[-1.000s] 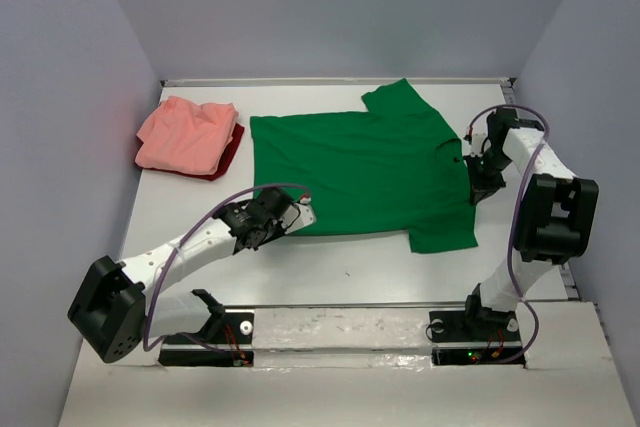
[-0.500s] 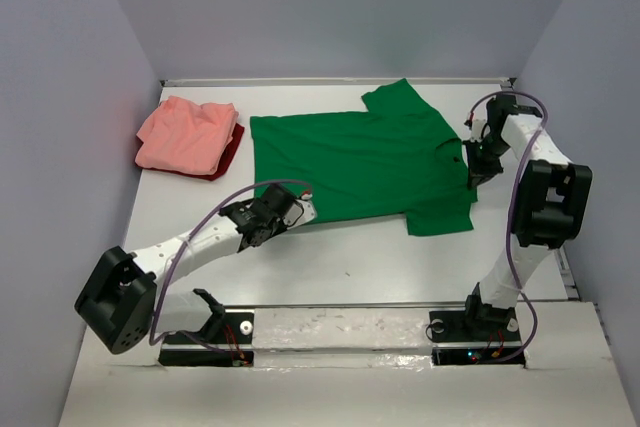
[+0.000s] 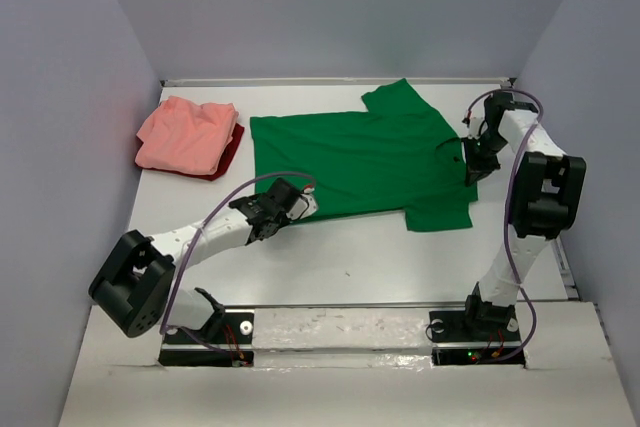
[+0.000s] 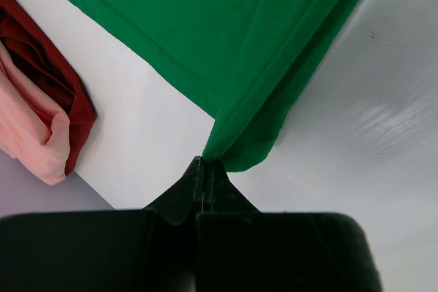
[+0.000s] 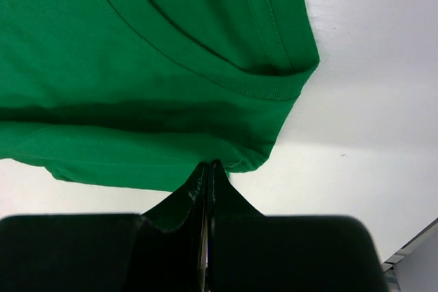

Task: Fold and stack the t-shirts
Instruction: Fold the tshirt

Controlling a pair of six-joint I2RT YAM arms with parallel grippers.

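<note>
Green t-shirt [image 3: 360, 162], the largest item, lies spread across the middle of the bench [image 3: 340, 267], collar end toward the right arm and hem end toward the left, one sleeve pointing to the far wall and the other to the near edge. It appears light, limp and thin. It should drape and crease wherever it is lifted, slide easily on the smooth surface, and carry no risk of breakage. Judged best held at seamed edges, where doubled cloth gives the jaws something to bite. Two well-separated holds should stop the panel between them from sagging.

Salmon-pink t-shirt [image 3: 185, 132], already folded, rests at the far left corner, well apart from the green one. It sits on a smaller piece of dark red cloth [image 3: 228, 157], which shows only along its right and near edges. This pile looks like the place to stack.

Left claw [image 4: 205, 172] is pinched tight on the near corner of the hem, the cloth rising to it in a narrow fold. Right claw [image 5: 209, 172] is likewise closed on the shoulder edge just beside the ribbed neckband.
</note>
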